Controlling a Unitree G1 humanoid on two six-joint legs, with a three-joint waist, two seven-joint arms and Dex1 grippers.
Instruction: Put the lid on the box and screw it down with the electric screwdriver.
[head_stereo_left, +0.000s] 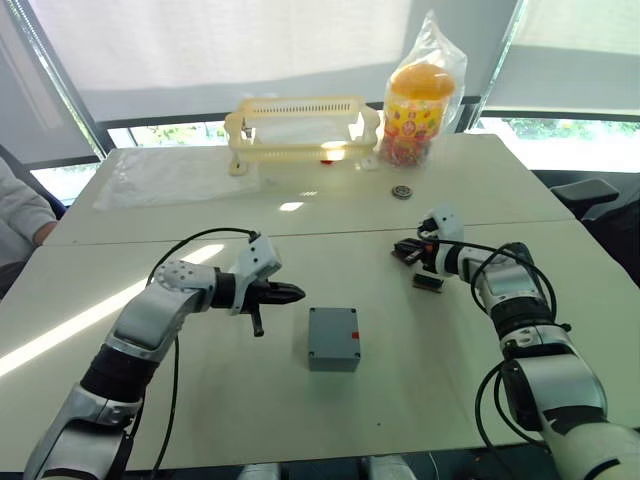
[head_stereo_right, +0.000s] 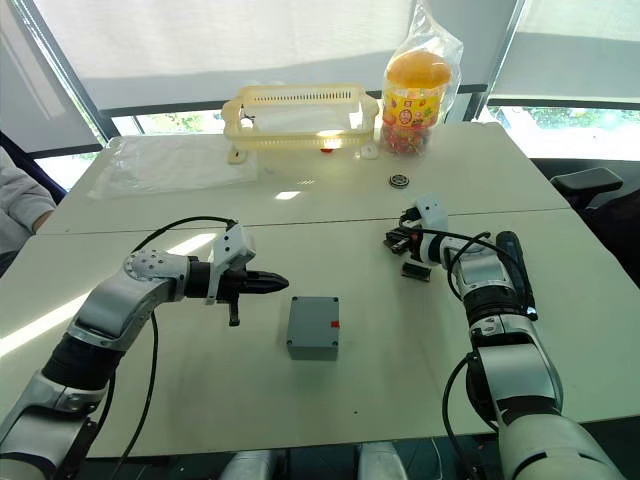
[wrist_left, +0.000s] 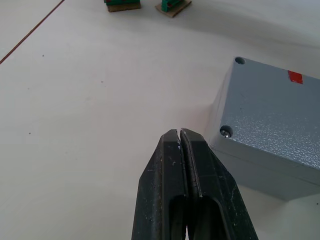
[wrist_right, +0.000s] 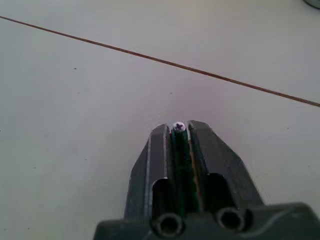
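One screw (wrist_left: 226, 133) is seen in the lid (wrist_left: 272, 117) already on the box (head_stereo_left: 333, 339); left gripper (wrist_left: 180, 133) pinched empty, right gripper (wrist_right: 179, 126) clamped on a screw-tipped green piece (wrist_right: 179, 145).

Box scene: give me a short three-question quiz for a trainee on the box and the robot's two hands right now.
1. True or false: the left hand is shut with nothing between its fingers.
2. Where is the box? A) inside the yellow basket; B) on the table between the two arms; C) held in the right hand.
3. Fill in: the right hand is shut on a slim green part topped with a ___ head.
Key: 1 true; 2 B; 3 screw.
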